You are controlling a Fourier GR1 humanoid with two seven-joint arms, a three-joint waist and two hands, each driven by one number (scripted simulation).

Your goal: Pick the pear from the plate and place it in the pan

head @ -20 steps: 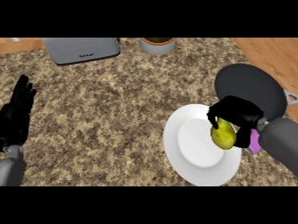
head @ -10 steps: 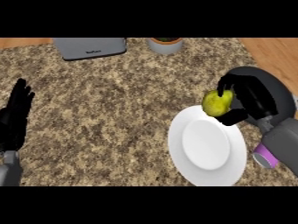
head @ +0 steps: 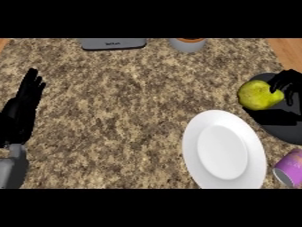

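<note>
**Pear off the plate, over the pan, not released yet**

Head view, the only one:

- Right hand (head: 296, 91) at the right edge, fingers curled round the yellow-green pear (head: 259, 94). Grasping it, not let go.
- Pear sits at the left edge of the dark round pan (head: 285, 126), over its rim/inner face. Can't tell whether it touches the pan floor or hangs just above it.
- White round plate (head: 224, 150) is just beside the pan, lower left of it, nothing on it.
- Left hand (head: 24, 105) at the left edge, fingers straight and pointing up, holding nothing. Resting.

Progress, my read: pick is done, the carry looks about done. Left to do: settle the pear inside the pan, open the fingers, pull the hand clear. The pear is near the rim, not the centre, so I'd want it further in before release or it could roll out toward the plate.

Count:
- 1 pear
- 1 plate
- 1 pan
- 2 hands
- 1 purple cup lying on its side (head: 293, 167), lower right, just beside the plate
- 1 grey boxy appliance (head: 113, 43) at the top edge
- 1 grey pot with an orange rim (head: 189, 43) at the top edge, cropped
- all on one speckled stone counter (head: 127, 102)
</note>
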